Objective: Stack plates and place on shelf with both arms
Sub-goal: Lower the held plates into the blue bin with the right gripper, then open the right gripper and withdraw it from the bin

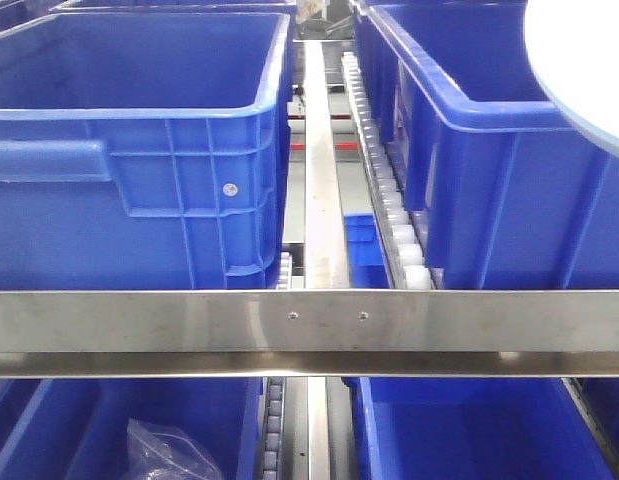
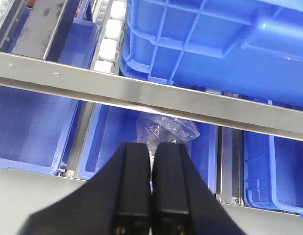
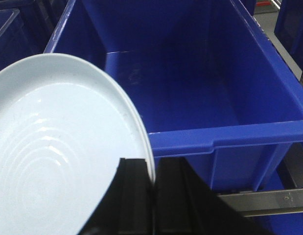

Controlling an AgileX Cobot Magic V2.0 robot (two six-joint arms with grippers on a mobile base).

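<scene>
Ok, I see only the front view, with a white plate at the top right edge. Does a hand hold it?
Observer: Yes. The right hand is shut on the rim of the plate, near a blue bin.
Operator: And the left hand?
Observer: The left hand is shut and holds nothing.
Operator: What does it point at?
Observer: A clear bag in a lower bin.
</scene>
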